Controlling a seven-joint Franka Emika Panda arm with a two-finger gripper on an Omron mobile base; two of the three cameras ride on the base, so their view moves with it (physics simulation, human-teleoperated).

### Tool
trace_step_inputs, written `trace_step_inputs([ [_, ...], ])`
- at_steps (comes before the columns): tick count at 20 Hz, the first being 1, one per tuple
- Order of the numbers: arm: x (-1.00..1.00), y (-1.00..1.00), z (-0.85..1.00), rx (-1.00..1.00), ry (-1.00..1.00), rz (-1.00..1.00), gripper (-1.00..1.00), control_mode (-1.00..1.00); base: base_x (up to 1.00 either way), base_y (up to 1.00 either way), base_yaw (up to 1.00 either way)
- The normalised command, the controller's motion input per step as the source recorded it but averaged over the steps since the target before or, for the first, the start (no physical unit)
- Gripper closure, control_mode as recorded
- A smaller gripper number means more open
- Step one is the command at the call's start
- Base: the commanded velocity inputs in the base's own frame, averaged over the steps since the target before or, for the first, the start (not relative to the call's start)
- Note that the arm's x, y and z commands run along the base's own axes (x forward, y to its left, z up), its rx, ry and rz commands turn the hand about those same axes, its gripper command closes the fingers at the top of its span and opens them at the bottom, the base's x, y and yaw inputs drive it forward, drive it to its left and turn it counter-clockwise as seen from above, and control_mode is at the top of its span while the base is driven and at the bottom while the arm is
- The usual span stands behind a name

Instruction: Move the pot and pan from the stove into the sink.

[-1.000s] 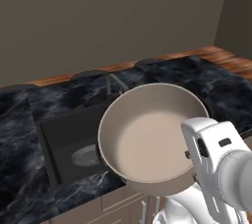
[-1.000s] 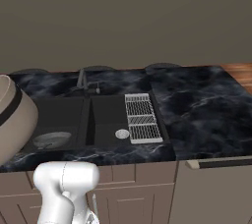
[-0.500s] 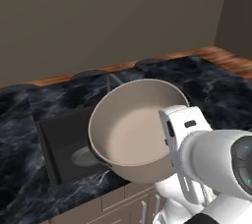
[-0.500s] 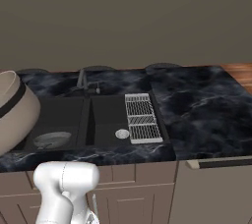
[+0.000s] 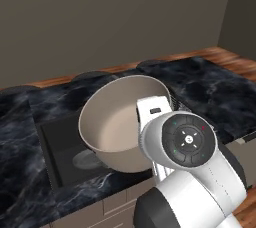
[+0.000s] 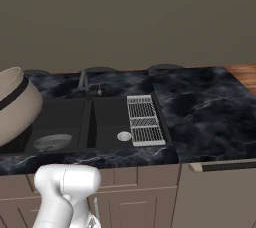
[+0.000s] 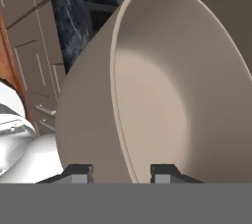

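Carried leftward over the last second, the round beige cooking pot (image 5: 122,122) with its deep sides and pale interior now hangs above the large dark rectangular sink (image 6: 90,122) recessed in the black marbled counter (image 6: 200,117), where a second ago it sat further right over the counter's front edge; in the right base view more of its tan wall and dark band has swung in from the left edge. That puts the pot roughly over the basin, so I judge the carry nearly done, with lowering and release not yet made. In the hand view the two-finger gripper (image 7: 120,173) straddles the pot's rim, one dark fingertip (image 7: 78,173) outside the wall and the other inside, so the jaws are clamped on the rim. The pot hangs tilted, mouth turned partly toward the left base camera. Much is hard to read: the white arm's wrist covers the pot's right side and the grip in the left base view, the pot is cut off at the left edge of the right base view, and its side handles cannot be made out. How far the pot's base clears the sink floor cannot be told. A grey wire rack (image 6: 145,120) lies at the basin's right side.
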Motion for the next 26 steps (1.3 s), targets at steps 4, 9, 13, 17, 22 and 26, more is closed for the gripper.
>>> trace_step_inputs([
  [4,0.0,0.0,0.0,0.0,0.0,0.0,1.0,-1.0,0.0,0.0,0.0],
  [9,0.06,0.0,-0.12,0.0,0.04,0.0,1.0,-1.0,0.0,0.0,0.0],
  [13,0.13,0.03,-0.23,0.0,0.06,0.0,1.0,-1.0,0.0,0.0,0.0],
  [17,0.27,0.03,-0.13,0.0,0.02,0.0,1.0,-1.0,0.0,0.0,0.0],
  [22,0.35,0.05,-0.14,0.02,0.02,0.0,1.0,-1.0,0.0,0.0,0.0],
  [26,0.47,0.11,-0.17,0.01,0.01,0.0,1.0,-1.0,0.0,0.0,0.0],
])
